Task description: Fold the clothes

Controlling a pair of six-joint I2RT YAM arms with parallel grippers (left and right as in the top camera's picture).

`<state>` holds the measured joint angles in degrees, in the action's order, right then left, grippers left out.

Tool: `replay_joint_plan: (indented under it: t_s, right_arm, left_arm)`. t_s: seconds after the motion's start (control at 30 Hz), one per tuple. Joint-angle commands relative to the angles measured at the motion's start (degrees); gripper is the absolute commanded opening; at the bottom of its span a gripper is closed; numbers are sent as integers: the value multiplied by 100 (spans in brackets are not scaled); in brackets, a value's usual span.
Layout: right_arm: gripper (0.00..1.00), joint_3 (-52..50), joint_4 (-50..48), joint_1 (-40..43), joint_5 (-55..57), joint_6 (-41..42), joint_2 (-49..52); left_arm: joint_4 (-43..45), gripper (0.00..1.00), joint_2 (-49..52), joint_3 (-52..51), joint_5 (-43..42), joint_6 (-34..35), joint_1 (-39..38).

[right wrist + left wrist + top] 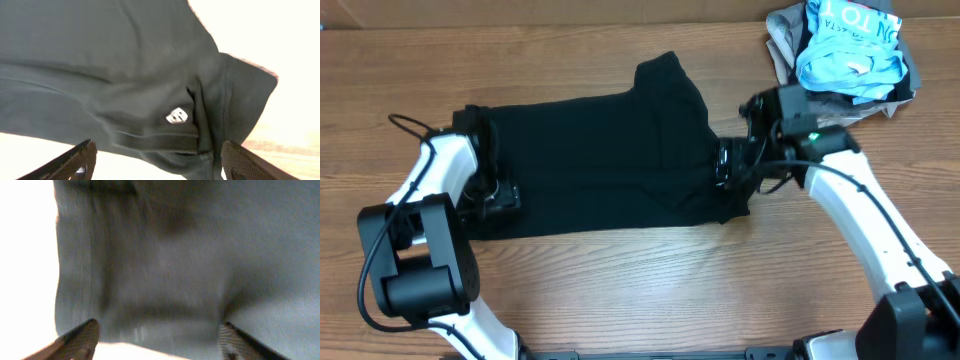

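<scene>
A black, finely ribbed knit shirt lies flat on the wood-grain table, between both grippers. The left gripper and the right gripper are each spread wide at the shirt's edges. Beyond the right gripper sits a crumpled pile of light-blue and grey clothes.

White letters reading roughly "TOT", partly lost in folds, stand on the light blue shirt lying just beyond the black shirt's right end, and the black shirt itself bears one small white badge, too small to read.
</scene>
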<state>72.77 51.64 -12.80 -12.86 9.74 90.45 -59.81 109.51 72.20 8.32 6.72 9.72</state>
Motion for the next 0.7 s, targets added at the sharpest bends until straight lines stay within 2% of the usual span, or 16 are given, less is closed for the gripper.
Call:
replay_joint_plan:
  t_s: [0.0, 0.03, 0.2, 0.43, 0.67]
  right_arm:
    - [88, 1106, 341, -4, -94, -293, -109]
    - [89, 1449, 535, -4, -96, -382, -109]
    - [93, 2389, 785, -26, -72, -533, -107]
    - [92, 2511, -55, -31, 201, -529, 37]
    - [92, 2511, -514, -33, 229, -533, 446]
  left_arm:
    - [-680, 96, -24, 1300, -577, -385, -2]
    - [-938, 100, -24, 1744, -699, -422, -4]
    - [-1102, 100, -24, 3042, -855, -424, -4]
    - [354, 99, 149, 3329, -785, -562, 103]
    - [1419, 97, 1137, 3340, -785, -660, 365]
